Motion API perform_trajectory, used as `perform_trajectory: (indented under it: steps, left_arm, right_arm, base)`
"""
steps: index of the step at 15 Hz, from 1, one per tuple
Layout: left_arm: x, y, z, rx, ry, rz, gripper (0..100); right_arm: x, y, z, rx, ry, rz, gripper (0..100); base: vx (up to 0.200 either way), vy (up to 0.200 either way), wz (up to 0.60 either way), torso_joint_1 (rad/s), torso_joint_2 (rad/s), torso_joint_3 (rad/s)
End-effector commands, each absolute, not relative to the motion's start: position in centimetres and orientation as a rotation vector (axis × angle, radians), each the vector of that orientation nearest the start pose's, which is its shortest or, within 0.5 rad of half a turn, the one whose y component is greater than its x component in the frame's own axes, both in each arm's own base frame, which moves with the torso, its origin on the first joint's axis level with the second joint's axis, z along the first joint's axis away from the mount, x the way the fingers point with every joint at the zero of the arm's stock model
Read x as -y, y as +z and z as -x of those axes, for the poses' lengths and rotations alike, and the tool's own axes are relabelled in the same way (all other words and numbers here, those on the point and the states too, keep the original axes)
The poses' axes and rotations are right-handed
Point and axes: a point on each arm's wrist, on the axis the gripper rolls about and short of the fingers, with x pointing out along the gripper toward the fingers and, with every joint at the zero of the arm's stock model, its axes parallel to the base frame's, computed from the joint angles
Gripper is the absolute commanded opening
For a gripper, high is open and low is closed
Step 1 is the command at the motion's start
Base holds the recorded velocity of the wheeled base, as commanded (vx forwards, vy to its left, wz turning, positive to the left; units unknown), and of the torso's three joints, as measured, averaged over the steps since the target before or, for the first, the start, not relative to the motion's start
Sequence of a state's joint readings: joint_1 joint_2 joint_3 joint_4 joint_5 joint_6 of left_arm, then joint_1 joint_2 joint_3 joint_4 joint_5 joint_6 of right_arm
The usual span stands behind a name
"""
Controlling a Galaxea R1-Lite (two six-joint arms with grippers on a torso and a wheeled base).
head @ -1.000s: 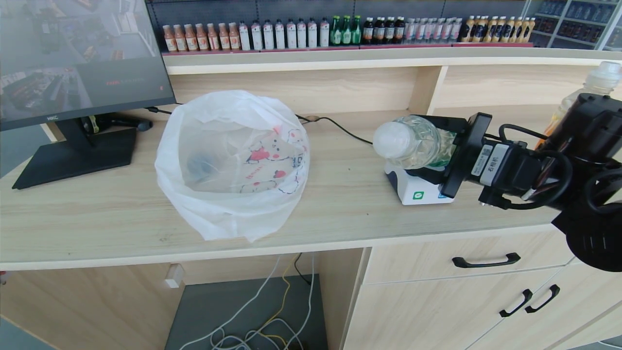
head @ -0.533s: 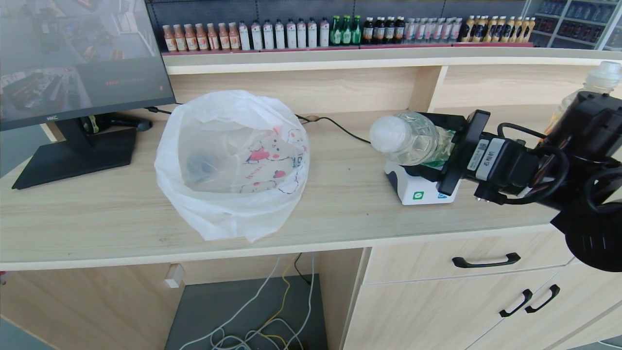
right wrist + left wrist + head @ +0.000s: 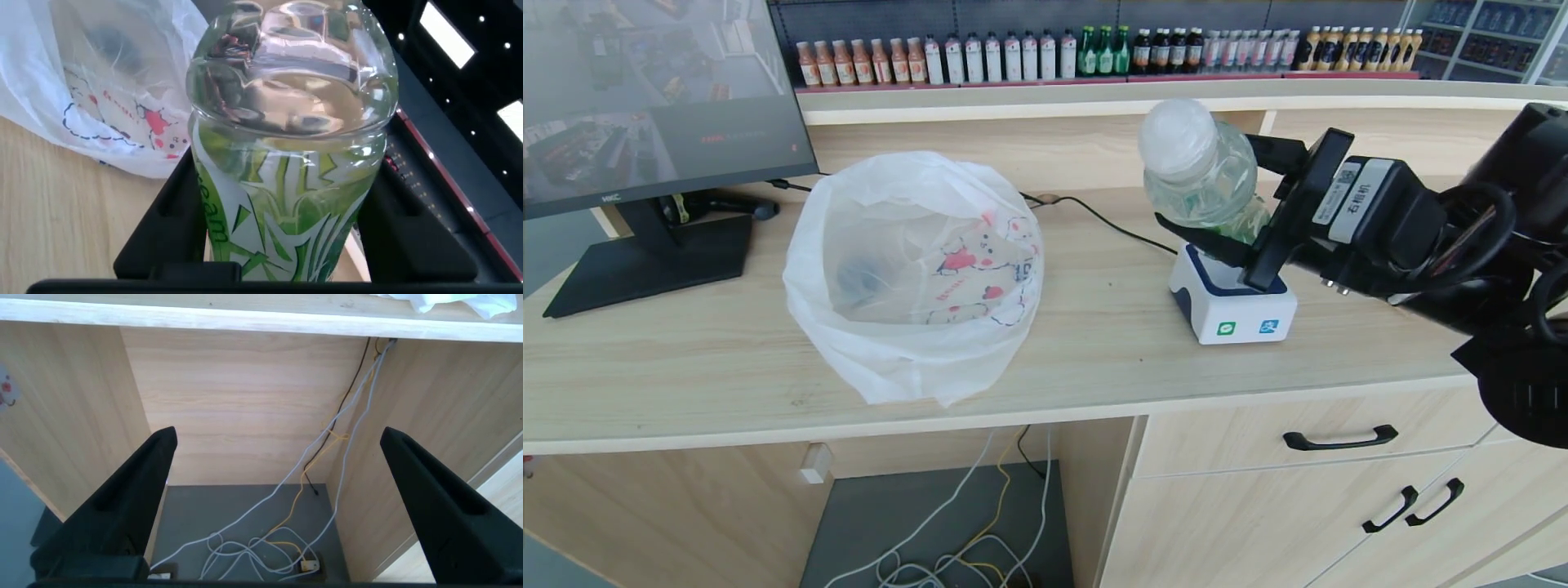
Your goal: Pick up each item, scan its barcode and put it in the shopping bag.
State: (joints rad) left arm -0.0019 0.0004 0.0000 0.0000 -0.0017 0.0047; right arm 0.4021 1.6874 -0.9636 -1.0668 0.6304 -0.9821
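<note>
Lifting at the scanner (image 3: 1232, 306) is the change over the last second. The right gripper (image 3: 1235, 196) has risen a little, its lower finger still down at the scanner's top face. The bottle (image 3: 1196, 167) now hangs at the scanner's 12 o'clock, close to it and tilted, with one rounded end toward the head camera. The jaws are clamped on the bottle's green-labelled middle, one finger on either side.

The scanner has not shifted on the counter (image 3: 1094, 351). The shopping bag (image 3: 882, 367) stands open at the scanner's 9 o'clock, well apart and unmoved, with something dark already inside. The left gripper (image 3: 278, 449) sits below the counter edge with its fingers spread apart and empty, cables (image 3: 270, 539) beyond it.

Reading: the scan pass looks unfinished — the next leg is likely a turn of the bottle upright above the scanner.
</note>
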Motion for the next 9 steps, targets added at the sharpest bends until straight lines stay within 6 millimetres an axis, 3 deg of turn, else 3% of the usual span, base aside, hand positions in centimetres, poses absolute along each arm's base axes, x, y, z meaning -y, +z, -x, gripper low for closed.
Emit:
perform_trajectory:
  steps: [1,6,9]
  left_arm:
    - [0.0,7.5,2.3,0.0,-0.003,-0.005,100]
    - [0.0,7.5,2.3,0.0,-0.003,-0.005,100]
    - [0.0,7.5,2.3,0.0,-0.003,-0.005,100]
  right_arm:
    - [-12.8,28.7,-26.6,0.858,0.739,0.9,0]
    - [-13.6,29.2,-25.2,0.73,0.631,0.563,0]
    - [-13.3,27.4,-24.6,0.645,0.541,0.346,0]
  base:
    - [0.0,0.0,0.0,0.0,0.0,0.0]
    - [0.0,0.0,0.0,0.0,0.0,0.0]
    - [0.0,0.0,0.0,0.0,0.0,0.0]
